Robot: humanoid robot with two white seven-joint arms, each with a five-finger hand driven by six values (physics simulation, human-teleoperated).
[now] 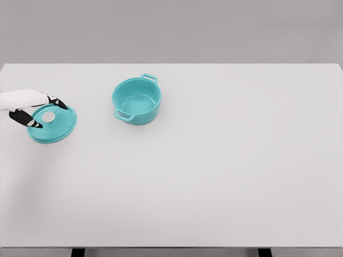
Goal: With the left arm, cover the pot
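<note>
A teal pot (137,100) with two side handles stands uncovered on the white table, left of the middle. Its teal lid (53,125), with a pale round knob (48,116) on top, lies flat on the table near the left edge, well apart from the pot. My left hand (44,112) reaches in from the left edge and hovers over the lid. Its black-tipped fingers (59,103) are spread on either side of the knob without closing on it. The right arm is out of view.
The white table (225,160) fills most of the view, with its front edge along the bottom and a grey wall behind.
</note>
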